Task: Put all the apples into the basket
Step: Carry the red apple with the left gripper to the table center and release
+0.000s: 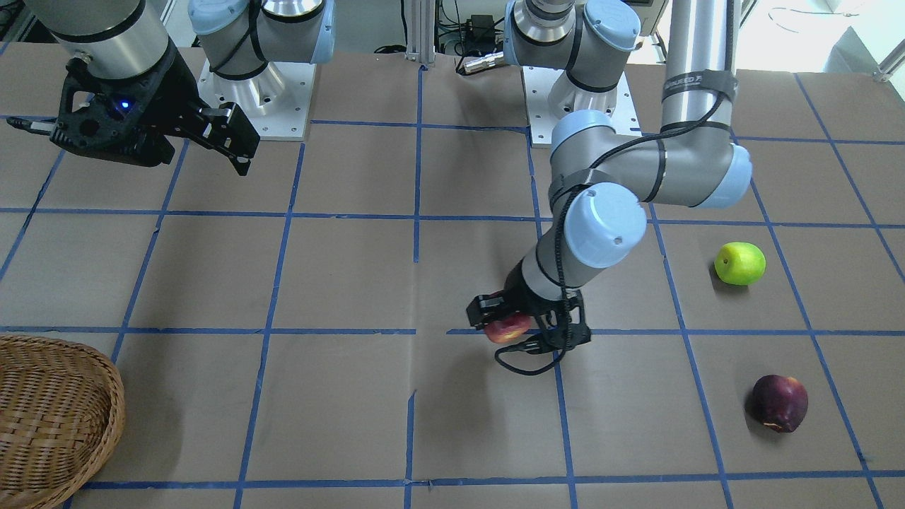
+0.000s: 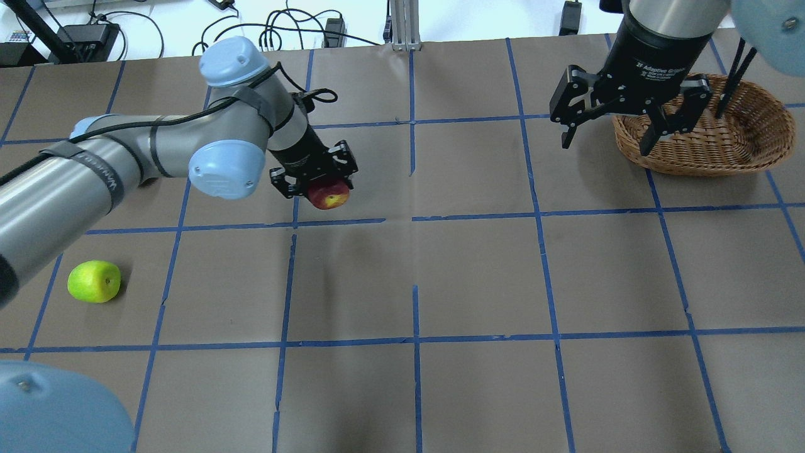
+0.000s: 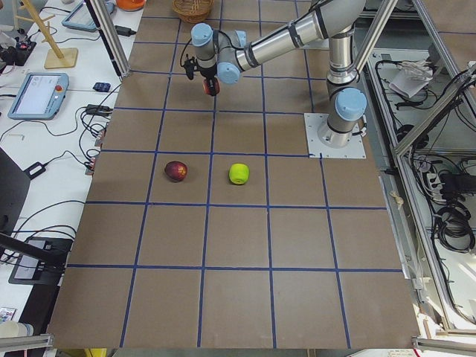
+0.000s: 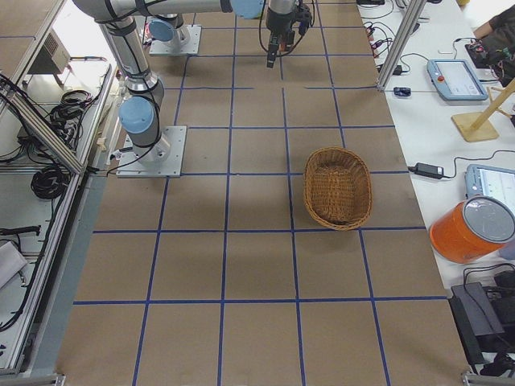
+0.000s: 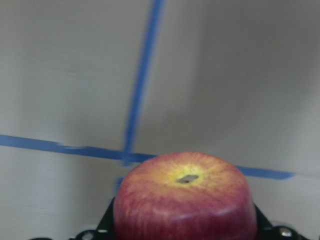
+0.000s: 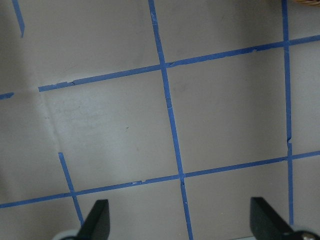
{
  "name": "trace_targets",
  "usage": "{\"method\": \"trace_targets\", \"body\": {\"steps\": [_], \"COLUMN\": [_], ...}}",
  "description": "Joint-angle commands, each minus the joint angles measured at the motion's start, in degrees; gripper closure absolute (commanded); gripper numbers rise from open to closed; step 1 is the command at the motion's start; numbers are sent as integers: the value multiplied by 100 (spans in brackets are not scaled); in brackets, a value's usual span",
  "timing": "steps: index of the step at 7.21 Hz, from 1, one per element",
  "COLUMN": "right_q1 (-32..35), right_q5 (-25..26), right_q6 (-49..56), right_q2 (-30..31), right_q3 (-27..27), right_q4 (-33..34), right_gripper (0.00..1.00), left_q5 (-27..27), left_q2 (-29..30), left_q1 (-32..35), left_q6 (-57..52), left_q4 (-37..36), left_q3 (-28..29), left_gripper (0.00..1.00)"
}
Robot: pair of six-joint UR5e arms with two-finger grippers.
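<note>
My left gripper (image 2: 327,189) is shut on the red apple (image 2: 328,195) with a yellowish base and holds it above the table, left of centre; it also shows in the front view (image 1: 506,328) and low in the left wrist view (image 5: 184,197). The yellow-green apple (image 2: 94,281) lies at the near left. The dark maroon apple (image 1: 779,403) lies at the far left and is hidden in the overhead view. The wicker basket (image 2: 755,135) stands at the far right. My right gripper (image 2: 629,141) is open and empty, hanging just left of the basket.
The table is brown paper with a blue tape grid (image 2: 415,217). Both arm bases (image 1: 261,92) stand at the robot's edge. Tablets, cables and an orange container (image 4: 471,229) lie on benches beyond the table's far edge.
</note>
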State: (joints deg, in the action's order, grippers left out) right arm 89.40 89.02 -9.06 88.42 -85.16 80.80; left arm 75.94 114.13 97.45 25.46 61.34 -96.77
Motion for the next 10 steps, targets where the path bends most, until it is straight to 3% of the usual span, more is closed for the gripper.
{"method": "trace_targets", "body": {"steps": [1, 2, 3, 4, 6, 8, 9, 10], "right_q1": [-1, 7, -10, -10, 16, 7, 16, 25], "right_q5": [1, 27, 106, 133, 142, 133, 46, 36], "right_q6": [-17, 9, 192, 455, 335, 326, 334, 326], "right_q2": [0, 0, 0, -9, -17, -53, -53, -192], "right_q3": [-10, -27, -27, -1, -53, -115, -184, -290], "right_q4": [15, -63, -81, 14, -63, -46, 6, 450], "right_gripper": [0, 0, 0, 0, 0, 0, 0, 0], "left_q5": [-194, -202, -220, -211, -185, -106, -10, 556], "left_q2": [600, 724, 847, 883, 490, 16, -291, -625], "left_q1": [790, 898, 933, 943, 855, 261, -108, -460], "left_q6": [723, 845, 1212, 1363, 1199, 657, -296, -1810], "left_q4": [-34, -173, -270, -289, -254, 436, 1215, 1814], "left_q3": [238, 246, 238, 325, 387, 562, 511, 432], "left_gripper": [68, 67, 25, 0, 0, 0, 0, 0]}}
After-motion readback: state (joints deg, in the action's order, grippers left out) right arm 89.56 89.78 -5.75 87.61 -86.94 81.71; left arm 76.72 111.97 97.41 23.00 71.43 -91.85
